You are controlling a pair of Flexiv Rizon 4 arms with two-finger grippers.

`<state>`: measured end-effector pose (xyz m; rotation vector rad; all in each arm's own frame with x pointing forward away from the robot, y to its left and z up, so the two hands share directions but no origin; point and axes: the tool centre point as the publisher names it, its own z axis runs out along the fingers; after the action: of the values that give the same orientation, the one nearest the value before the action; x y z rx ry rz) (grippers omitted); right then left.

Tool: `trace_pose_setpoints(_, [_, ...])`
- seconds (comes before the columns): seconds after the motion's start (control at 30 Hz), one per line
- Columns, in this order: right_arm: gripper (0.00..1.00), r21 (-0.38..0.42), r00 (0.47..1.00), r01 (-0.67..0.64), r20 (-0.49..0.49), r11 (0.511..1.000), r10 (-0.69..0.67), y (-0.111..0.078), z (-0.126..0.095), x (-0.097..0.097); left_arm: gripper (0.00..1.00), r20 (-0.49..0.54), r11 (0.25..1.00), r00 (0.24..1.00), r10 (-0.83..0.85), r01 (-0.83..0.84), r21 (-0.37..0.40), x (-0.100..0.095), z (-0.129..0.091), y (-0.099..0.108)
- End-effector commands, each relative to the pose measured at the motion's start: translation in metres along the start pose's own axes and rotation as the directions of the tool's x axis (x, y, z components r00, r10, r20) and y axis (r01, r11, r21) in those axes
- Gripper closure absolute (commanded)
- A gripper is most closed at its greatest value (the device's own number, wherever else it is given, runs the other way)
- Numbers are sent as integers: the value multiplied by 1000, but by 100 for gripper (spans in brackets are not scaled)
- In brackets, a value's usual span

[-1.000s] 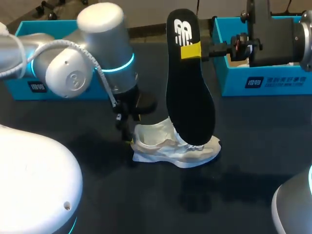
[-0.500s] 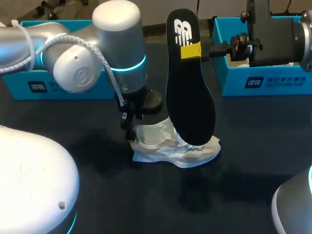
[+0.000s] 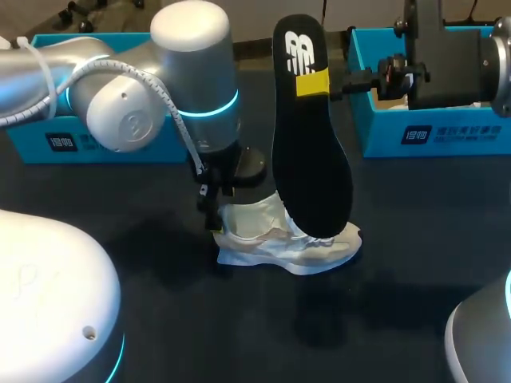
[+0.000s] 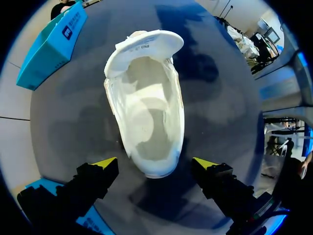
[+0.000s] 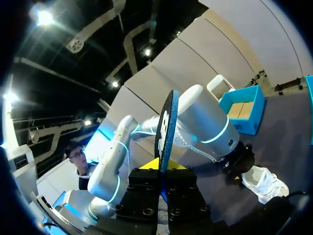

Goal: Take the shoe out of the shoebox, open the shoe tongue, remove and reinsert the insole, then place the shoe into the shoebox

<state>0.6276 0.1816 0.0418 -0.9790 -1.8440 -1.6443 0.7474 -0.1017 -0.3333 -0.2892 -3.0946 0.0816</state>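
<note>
Your left gripper (image 4: 155, 163) has slid over the heel of the shoe (image 3: 287, 239) and settled, fingers spread, touching nothing. The shoe lies on the table, mouth open. Beyond it, your right gripper (image 5: 163, 169) keeps the insole (image 3: 310, 136) pinched upright, so reinsertion looks next.

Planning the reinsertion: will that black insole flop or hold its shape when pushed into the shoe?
Probably stiff: pinched near one end by the right gripper, the insole extends nearly straight. Edge-on it looks thin, so it may bend against the shoe.
</note>
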Motion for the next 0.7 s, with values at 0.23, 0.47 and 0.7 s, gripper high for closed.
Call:
trace_pose_setpoints(0.23, [100, 2, 1000, -2, 2, 1000, 2, 2, 4, 0, 0, 6, 997, 1000, 10, -11, 76, -10, -18, -12])
trace_pose_setpoints(0.47, [100, 2, 1000, -2, 2, 1000, 2, 2, 4, 0, 0, -4, 995, 1000, 11, -11, 99, -32, -14, -32])
trace_pose_setpoints(0.7, [100, 2, 1000, -2, 2, 1000, 2, 2, 4, 0, 0, -5, 993, 999, 34, -33, 116, -49, 3, -55])
